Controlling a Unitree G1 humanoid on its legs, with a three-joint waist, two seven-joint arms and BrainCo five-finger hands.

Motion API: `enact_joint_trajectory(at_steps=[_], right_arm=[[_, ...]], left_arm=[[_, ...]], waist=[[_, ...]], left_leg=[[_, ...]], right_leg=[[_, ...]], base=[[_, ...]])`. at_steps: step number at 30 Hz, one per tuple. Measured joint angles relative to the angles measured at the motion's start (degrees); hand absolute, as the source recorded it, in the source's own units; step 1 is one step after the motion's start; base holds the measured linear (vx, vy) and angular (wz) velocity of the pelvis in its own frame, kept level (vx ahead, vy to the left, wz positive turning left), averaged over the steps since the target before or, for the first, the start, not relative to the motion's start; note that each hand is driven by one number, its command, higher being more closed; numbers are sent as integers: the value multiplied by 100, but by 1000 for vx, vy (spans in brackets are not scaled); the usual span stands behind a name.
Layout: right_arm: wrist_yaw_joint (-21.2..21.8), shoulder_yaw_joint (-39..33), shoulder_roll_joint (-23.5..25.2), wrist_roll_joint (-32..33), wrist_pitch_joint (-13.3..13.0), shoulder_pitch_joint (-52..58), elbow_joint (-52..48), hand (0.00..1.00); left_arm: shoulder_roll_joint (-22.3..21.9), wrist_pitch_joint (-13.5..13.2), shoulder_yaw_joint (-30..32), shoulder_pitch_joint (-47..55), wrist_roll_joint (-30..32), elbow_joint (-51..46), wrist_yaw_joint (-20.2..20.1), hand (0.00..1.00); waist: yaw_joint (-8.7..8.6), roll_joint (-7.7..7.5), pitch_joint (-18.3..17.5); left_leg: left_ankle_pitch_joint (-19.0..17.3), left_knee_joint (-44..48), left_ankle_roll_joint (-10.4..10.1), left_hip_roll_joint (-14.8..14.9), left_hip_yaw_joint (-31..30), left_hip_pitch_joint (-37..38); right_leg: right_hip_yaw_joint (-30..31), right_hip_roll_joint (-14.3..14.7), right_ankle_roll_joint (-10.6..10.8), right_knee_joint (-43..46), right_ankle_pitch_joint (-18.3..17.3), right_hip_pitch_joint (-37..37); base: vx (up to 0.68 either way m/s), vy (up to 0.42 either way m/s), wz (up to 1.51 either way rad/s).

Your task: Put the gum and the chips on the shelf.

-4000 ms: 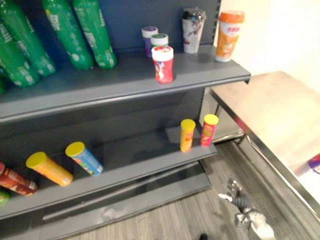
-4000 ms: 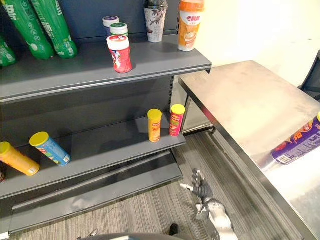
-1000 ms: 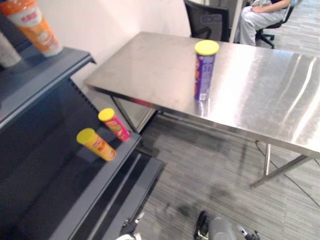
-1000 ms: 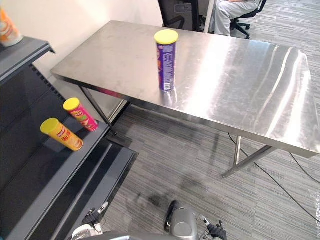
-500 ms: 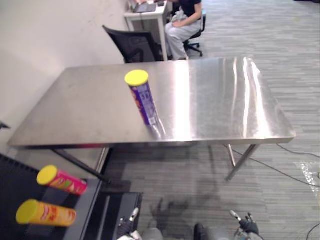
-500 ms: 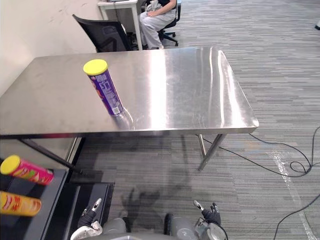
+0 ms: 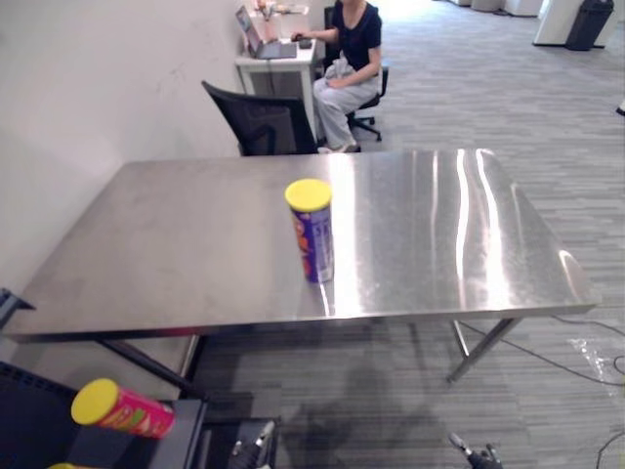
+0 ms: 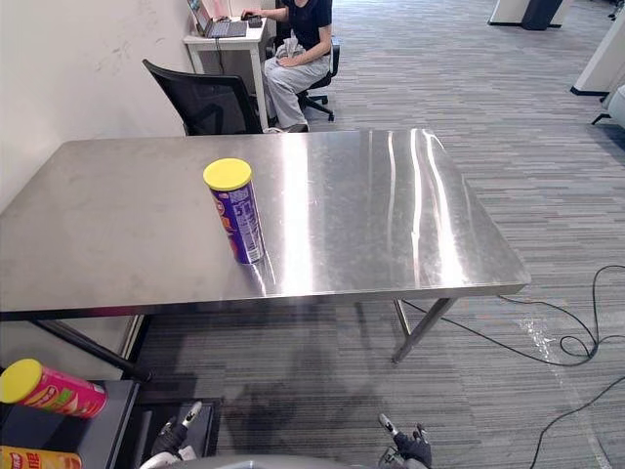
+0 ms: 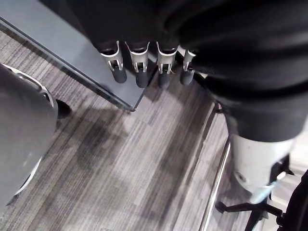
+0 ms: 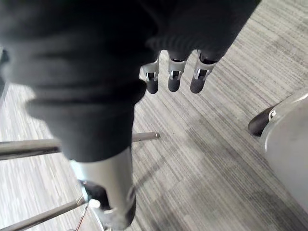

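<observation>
On the steel table [image 8: 391,215] ahead of me the chips can [image 8: 239,217] stands upright, purple with a yellow lid, close to the front edge and left of the middle. It sits well in from both side edges, with bare steel all round it and a wide stretch of tabletop to its right. Behind the far edge a black chair [image 8: 210,103] is pushed up near the table, and beyond it a person [image 8: 298,44] sits at a small desk [image 8: 227,41] with a laptop [image 8: 210,21] on it. Between me and the table's front edge I have grey carpet [image 8: 322,371], broad and open toward the right, where one slanted table leg [image 8: 422,330] comes down. To my lower left the end of the dark shelf [image 8: 115,430] reaches in under the table's left front corner, so that side is tight. A pink can [image 8: 54,389] with a yellow lid sits near the shelf's end and an orange can [image 8: 39,458] just beside it. My left hand [image 9: 142,72] hangs low with its fingers straight and relaxed, holding nothing, their tips over the corner of a grey panel [image 9: 62,48] and the carpet past it. My right hand [image 10: 174,79] hangs the same way, fingers loose and extended, nothing in it, above carpet near a thin metal bar [image 10: 144,136].
</observation>
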Motion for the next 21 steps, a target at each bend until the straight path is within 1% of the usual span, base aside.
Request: enact_joint_trajectory(at_steps=[3,6,7,8,9,11,12,13,14,15,16,17,19,20,21], right_arm=[[-242,-145,2,120,-73,40,73,0],[-401,-354,43,325,-79,60,60,0],[-467,-581,37,420,-77,55,32,0],[-575,-899,17,490,-82,60,-94,0],[-626,-1057,-9,563,-89,80,-204,0],[-824,-1848,-245,891,-107,123,-694,0],[-879,-2097,-331,1004,-120,130,-867,0],[-981,-2574,-518,1238,-170,133,-1211,0],[-1075,-3029,-707,1381,-291,129,-1567,0],[-1143,-3301,-830,1416,-386,122,-1856,0],[-1196,-3461,-905,1446,-456,110,-2069,0],[-1322,-3729,-1041,1474,-630,74,-2667,0],[-1477,-3848,-1153,1436,-763,25,-3345,0],[-1624,-3819,-1280,1224,-811,-27,-3968,0],[-1673,-3802,-1309,1154,-813,-57,-4203,0]], left_arm=[[1,1,8,15,1,2,3,0],[23,3,21,39,21,-1,-7,0],[30,4,35,88,140,-9,-17,0],[36,3,129,165,194,-32,-38,0],[34,5,193,174,207,-31,-42,0],[25,5,328,223,226,-31,-102,0],[20,5,371,228,235,-31,-116,0],[8,3,440,240,235,-32,-136,0],[4,3,476,257,235,-50,-143,0],[4,3,477,285,235,-126,-142,0],[8,2,479,294,235,-176,-142,0],[17,6,472,393,235,-301,-141,0],[18,18,457,445,235,-369,-140,0],[22,67,405,463,235,-424,-136,0],[19,82,361,468,235,-473,-135,0]], waist=[[8,-11,0],[9,-56,-7],[21,-96,-17],[27,-128,-58],[27,-121,-74],[21,-133,-107],[21,-136,-109],[21,-148,-125],[22,-162,-139],[18,-180,-150],[19,-192,-158],[15,-218,-189],[13,-236,-216],[7,-245,-223],[3,-256,-231]], left_leg=[[29,-158,45,-13,6,71],[94,-245,138,-42,84,91],[113,-282,158,-50,149,89],[141,-359,174,-64,215,90],[149,-369,183,-67,244,95],[147,-443,181,-83,318,140],[146,-463,179,-90,325,162],[133,-483,161,-101,333,173],[133,-531,157,-117,329,182],[138,-544,160,-122,327,181],[149,-543,179,-121,327,180],[148,-544,177,-119,330,184],[136,-544,160,-113,330,181],[116,-542,140,-112,332,182],[109,-541,138,-112,332,174]], right_leg=[[-6,17,6,-270,183,107],[-3,-14,24,-433,259,133],[-9,-46,11,-458,220,98],[-155,-113,20,-468,208,50],[-240,-144,30,-478,216,47],[-309,-189,73,-523,264,48],[-317,-198,75,-522,265,55],[-336,-215,84,-522,270,58],[-362,-232,92,-523,275,54],[-388,-242,102,-527,286,48],[-398,-244,89,-534,316,47],[-418,-242,135,-547,352,47],[-425,-232,150,-551,391,52],[-431,-229,162,-557,401,58],[-434,-224,167,-558,409,62]], base=[[-57,29,-2],[-92,33,-8],[-112,42,-23],[-90,35,-26],[-70,48,-27],[-31,34,-19],[-2,22,-10],[0,0,0],[48,29,3],[60,22,4],[88,16,1],[84,9,-1],[115,10,-3],[110,14,-4],[98,17,-3]])
